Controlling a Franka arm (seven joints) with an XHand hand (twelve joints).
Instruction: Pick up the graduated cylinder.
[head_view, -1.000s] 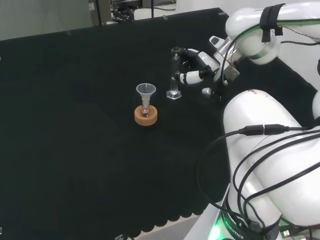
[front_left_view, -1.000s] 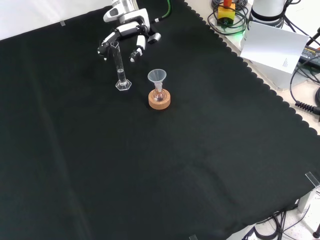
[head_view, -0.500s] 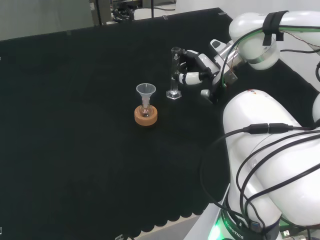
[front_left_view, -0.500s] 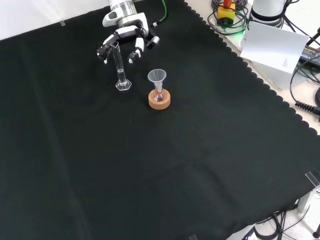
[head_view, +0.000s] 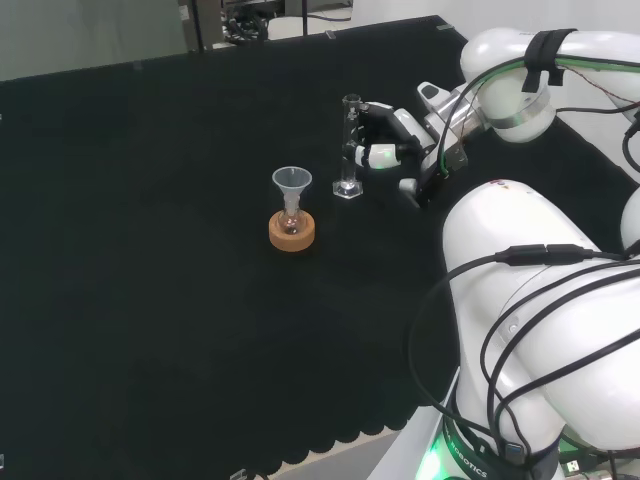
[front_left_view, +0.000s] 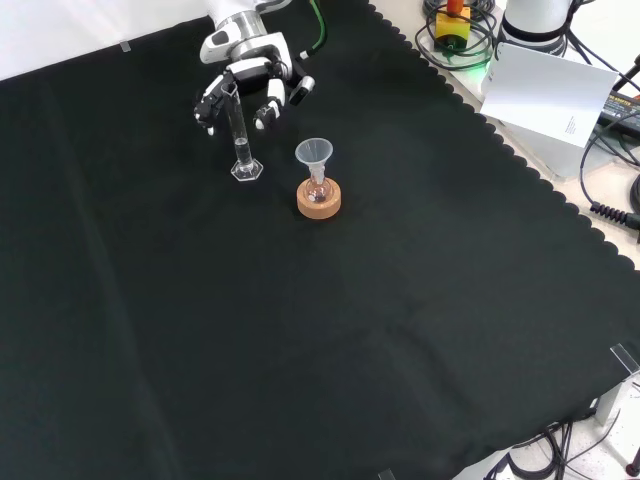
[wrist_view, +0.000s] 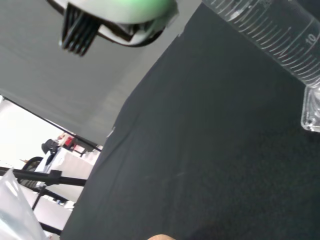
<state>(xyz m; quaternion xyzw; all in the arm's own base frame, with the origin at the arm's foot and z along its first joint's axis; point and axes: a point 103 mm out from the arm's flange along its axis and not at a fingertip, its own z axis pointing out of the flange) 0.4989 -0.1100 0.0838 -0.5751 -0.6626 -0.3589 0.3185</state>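
since a second ago, the hand (head_view: 392, 140) is brought closer around the upright graduated cylinder (head_view: 349, 146), which is stood near the cloth's far edge in the front view; curled fingers (front_left_view: 268, 108) are spread beside it, not yet closed.

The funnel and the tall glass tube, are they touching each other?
Apart. In the front view, black cloth shows between the funnel and the graduated cylinder; the head view shows the same gap.
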